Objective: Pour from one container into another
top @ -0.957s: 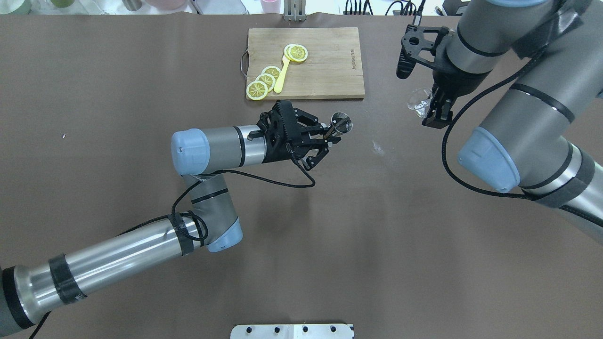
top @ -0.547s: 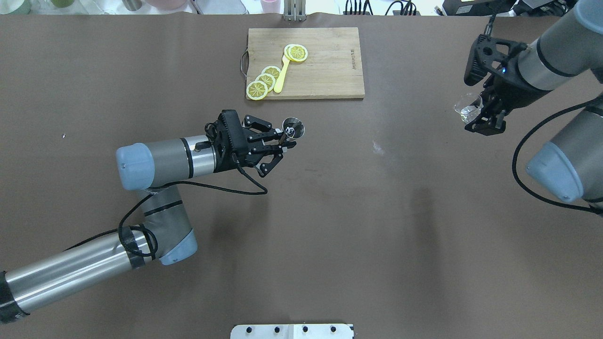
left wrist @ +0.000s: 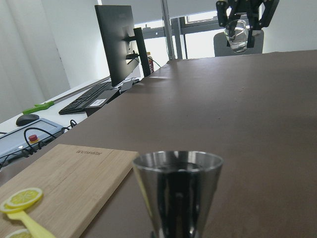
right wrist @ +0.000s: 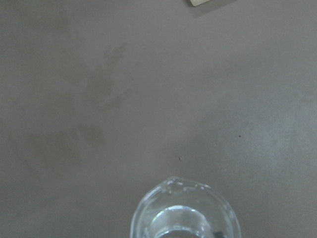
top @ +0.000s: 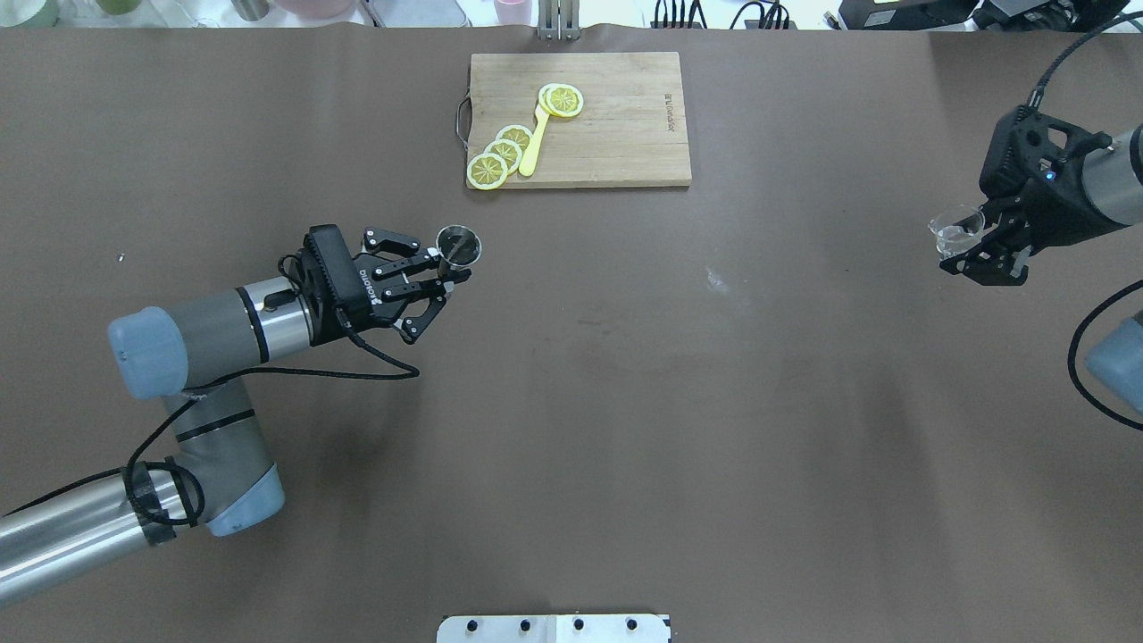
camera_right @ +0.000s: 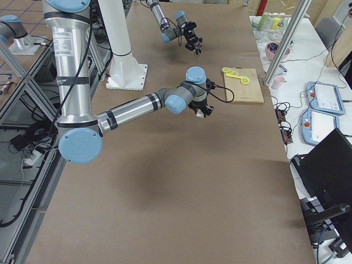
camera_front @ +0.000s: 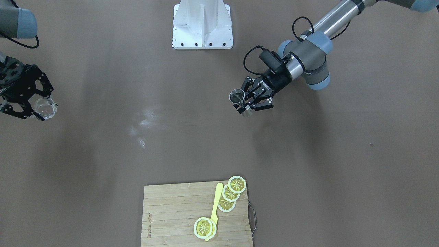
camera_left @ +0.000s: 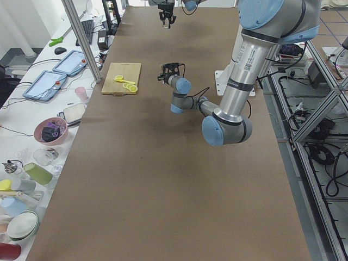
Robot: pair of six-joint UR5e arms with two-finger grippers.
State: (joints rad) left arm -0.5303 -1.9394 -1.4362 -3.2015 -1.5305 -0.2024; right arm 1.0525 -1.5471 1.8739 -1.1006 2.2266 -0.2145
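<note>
My left gripper point(top: 449, 271) is shut on the waist of the steel jigger point(top: 459, 243), which stands upright with its round rim facing up, left of the table's middle. From the front the jigger point(camera_front: 236, 96) shows beside the fingers point(camera_front: 254, 106). Its upper cone point(left wrist: 178, 191) shows at the bottom of the left wrist view. Far off at the table's right side, my right gripper point(top: 963, 248) is shut on the clear glass cup point(top: 955, 228), held above the table. The cup point(camera_front: 45, 107) also shows from the front, and its rim point(right wrist: 185, 213) in the right wrist view.
A wooden cutting board point(top: 616, 134) with lemon slices point(top: 500, 156) and a yellow spoon point(top: 536, 143) lies at the far middle of the table. A small pale smear point(top: 716, 281) marks the brown cover between the arms. The robot's white base plate point(top: 554, 628) is at the near edge.
Both arms have drawn apart. The left gripper carried the jigger leftward, and the right gripper carried the glass cup rightward and slightly nearer. Both grips held.
</note>
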